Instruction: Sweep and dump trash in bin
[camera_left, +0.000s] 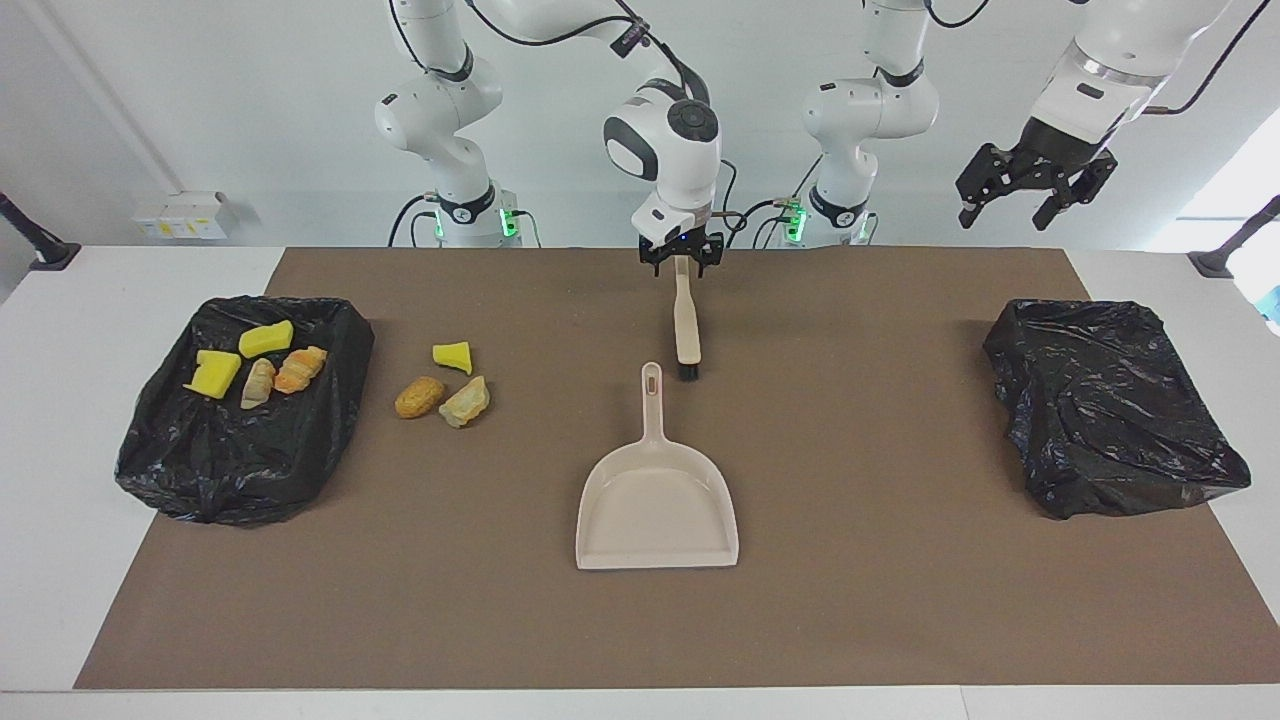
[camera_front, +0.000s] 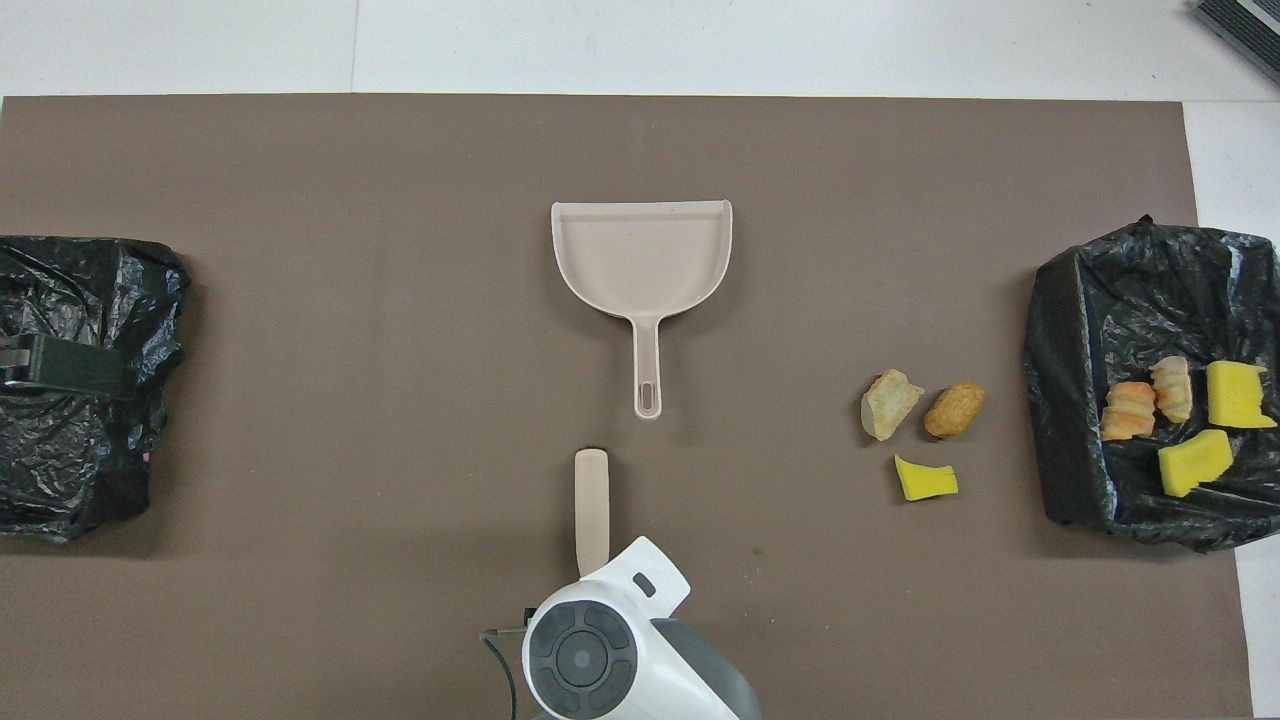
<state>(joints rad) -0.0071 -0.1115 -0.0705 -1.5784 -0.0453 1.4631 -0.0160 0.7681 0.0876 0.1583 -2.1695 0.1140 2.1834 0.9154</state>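
Observation:
The beige brush (camera_left: 686, 330) lies on the brown mat with its black bristles pointing at the dustpan (camera_left: 655, 500) handle. My right gripper (camera_left: 681, 262) is down at the brush handle's end nearest the robots, open, a finger on each side of it. In the overhead view the right wrist hides that end of the brush (camera_front: 591, 500). Three bits of trash lie on the mat: a yellow chunk (camera_left: 453, 356), a tan-orange lump (camera_left: 419, 396) and a pale chunk (camera_left: 465, 402). Several more sit in the black-bagged bin (camera_left: 240, 440). My left gripper (camera_left: 1010, 205) waits high up, open.
A second black-bagged bin (camera_left: 1110, 410) stands at the left arm's end of the table, under the left gripper. The dustpan (camera_front: 642, 250) lies mid-mat, handle toward the robots. The loose trash lies between the dustpan and the bin at the right arm's end.

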